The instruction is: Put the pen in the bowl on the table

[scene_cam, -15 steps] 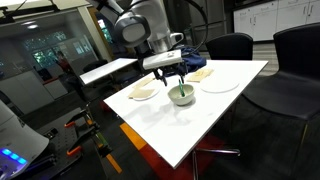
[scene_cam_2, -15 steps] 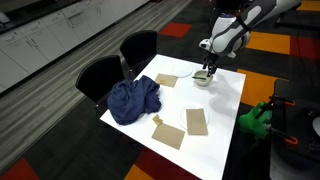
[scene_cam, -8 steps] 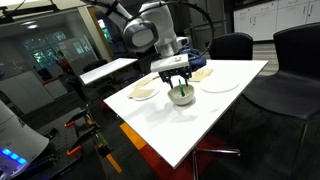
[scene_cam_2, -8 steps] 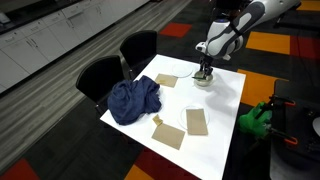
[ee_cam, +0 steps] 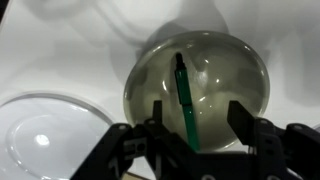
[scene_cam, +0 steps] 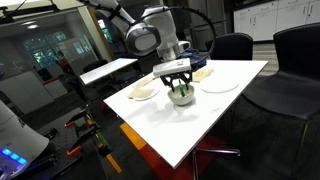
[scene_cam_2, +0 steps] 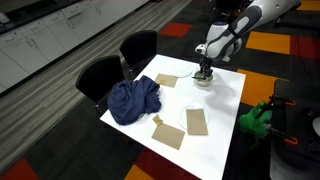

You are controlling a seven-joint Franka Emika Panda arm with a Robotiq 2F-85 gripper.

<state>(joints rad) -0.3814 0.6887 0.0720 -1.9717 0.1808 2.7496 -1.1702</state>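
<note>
The dark green pen (ee_cam: 184,100) lies slanted inside the small cream bowl (ee_cam: 240,60) in the wrist view, its lower end running down between my fingers. My gripper (ee_cam: 197,112) is open, with a finger on each side of the pen and neither touching it. In both exterior views the gripper (scene_cam: 180,86) (scene_cam_2: 205,71) hangs just over the bowl (scene_cam: 181,98) (scene_cam_2: 202,81), which stands on the white table (scene_cam: 200,125) (scene_cam_2: 222,110) near one edge.
A flat white plate (scene_cam: 220,82) (ee_cam: 45,130) and a shallow pale dish (scene_cam: 143,93) flank the bowl. A blue cloth (scene_cam_2: 133,100) and brown napkins (scene_cam_2: 196,121) lie further along the table. Black chairs (scene_cam_2: 100,75) (scene_cam: 295,60) stand by its sides.
My gripper has moved sideways and down, closer over the bowl. The bowl and the other things on the table have not moved.
</note>
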